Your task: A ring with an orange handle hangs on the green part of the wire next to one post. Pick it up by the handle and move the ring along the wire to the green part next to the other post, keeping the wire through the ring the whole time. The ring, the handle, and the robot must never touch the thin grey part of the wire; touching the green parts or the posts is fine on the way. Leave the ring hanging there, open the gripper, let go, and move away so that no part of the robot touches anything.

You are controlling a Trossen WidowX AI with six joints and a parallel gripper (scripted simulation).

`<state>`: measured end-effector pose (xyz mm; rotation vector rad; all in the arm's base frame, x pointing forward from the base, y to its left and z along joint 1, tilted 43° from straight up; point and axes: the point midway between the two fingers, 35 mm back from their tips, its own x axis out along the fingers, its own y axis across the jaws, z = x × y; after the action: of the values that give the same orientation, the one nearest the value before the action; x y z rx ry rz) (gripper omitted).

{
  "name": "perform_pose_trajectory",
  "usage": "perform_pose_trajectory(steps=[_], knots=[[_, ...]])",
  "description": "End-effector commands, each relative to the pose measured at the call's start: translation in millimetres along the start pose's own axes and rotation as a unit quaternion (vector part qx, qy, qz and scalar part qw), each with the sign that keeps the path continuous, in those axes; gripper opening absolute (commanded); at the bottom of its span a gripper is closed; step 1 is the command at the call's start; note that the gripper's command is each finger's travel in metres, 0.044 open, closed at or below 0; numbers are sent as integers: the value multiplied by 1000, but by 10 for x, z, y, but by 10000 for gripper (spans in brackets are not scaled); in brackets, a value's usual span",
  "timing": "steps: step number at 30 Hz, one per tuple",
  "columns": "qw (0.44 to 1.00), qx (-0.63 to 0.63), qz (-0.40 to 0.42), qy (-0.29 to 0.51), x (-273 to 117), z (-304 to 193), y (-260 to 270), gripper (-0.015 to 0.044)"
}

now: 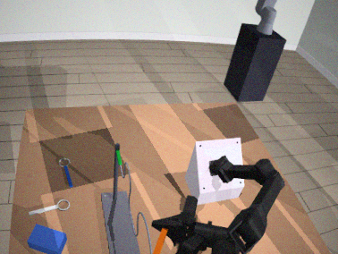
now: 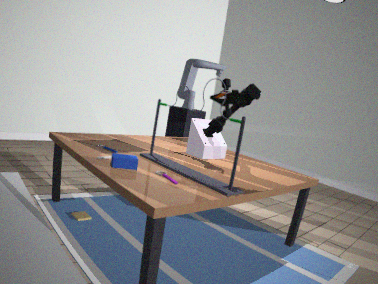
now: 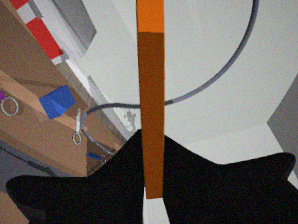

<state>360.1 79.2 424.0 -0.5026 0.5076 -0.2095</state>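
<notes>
My gripper (image 1: 172,225) (image 2: 223,96) (image 3: 147,133) is shut on the orange handle (image 1: 160,241) (image 3: 151,95). It holds the handle high above the table, close to the right-hand post (image 2: 237,152) in the exterior view. The handle runs up out of the wrist view, so the ring at its end is hidden there. The thin grey wire (image 3: 227,72) (image 1: 144,222) curves behind the handle. Green parts (image 1: 119,156) (image 2: 163,103) (image 2: 234,120) top both posts. The grey base bar (image 1: 118,224) (image 2: 185,171) lies on the table.
A white box (image 2: 205,140) carries the arm's base. A blue block (image 1: 46,239) (image 2: 124,161), a blue-handled ring (image 1: 66,172), a white-handled ring (image 1: 49,207) and a purple-handled one (image 2: 169,178) lie on the table. A black pedestal (image 1: 254,60) stands behind.
</notes>
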Motion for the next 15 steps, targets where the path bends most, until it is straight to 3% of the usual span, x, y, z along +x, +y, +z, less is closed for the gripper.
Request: perform_pose_trajectory(steps=[1,15], knots=[[999,32,15,1,-1,5,11,-150],[991,116,65,2,-9,18,99,-150]])
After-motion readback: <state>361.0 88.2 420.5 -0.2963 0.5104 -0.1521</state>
